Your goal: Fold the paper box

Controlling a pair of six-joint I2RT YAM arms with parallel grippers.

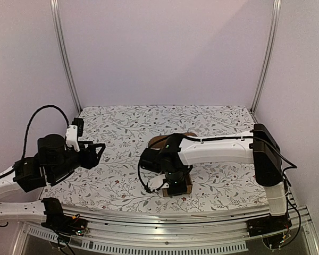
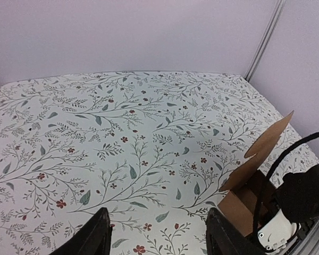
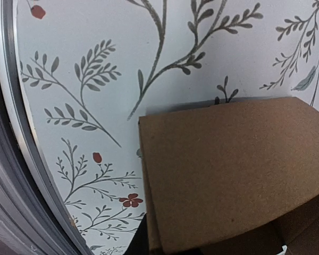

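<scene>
Table [image 1: 122, 127] with leaf-and-flower patterned cover, brown paper box [image 3: 228, 180] standing near its front edge

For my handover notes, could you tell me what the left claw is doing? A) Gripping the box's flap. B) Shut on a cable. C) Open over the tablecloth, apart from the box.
C: the left claw has its fingers spread with only tablecloth between them, and the box sits off to one side, untouched by it.
</scene>
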